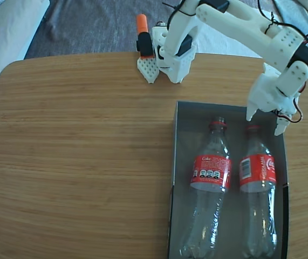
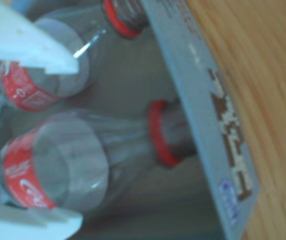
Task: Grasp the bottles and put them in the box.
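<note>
Your table (image 1: 78, 162) carries one grey box (image 1: 179, 156), and inside it lie two bottles side by side, caps toward the arm: one on the left (image 1: 210, 178) of the fixed view, one on the right (image 1: 257, 178). They look empty, so expect them light, slick and springy (take the labelled waist, not the tapering neck). The gripper (image 1: 266, 123) hangs spread wide above the right bottle's cap, holding nothing.

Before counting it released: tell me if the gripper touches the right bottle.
Apart. The fixed view shows the open gripper above the right bottle, fingertips flanking its cap.
</note>
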Controlling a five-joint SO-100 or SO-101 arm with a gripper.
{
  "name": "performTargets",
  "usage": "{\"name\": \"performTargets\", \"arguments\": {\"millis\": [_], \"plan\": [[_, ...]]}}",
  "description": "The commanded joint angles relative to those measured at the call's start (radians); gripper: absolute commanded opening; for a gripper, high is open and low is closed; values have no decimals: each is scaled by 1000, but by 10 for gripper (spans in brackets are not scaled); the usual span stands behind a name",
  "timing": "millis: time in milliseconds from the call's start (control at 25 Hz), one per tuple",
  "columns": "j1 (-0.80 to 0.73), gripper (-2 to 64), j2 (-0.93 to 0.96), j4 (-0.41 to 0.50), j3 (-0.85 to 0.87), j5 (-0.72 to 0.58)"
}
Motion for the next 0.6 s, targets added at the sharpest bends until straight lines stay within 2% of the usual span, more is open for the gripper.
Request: {"name": "performTargets", "arguments": {"millis": [0,120,240,560], "plan": [[32,340,89,-2,-15,2],[98,339,95,3,-37,3],[230,322,95,14,-78,12],[703,107,94,5,-121,12]]}}
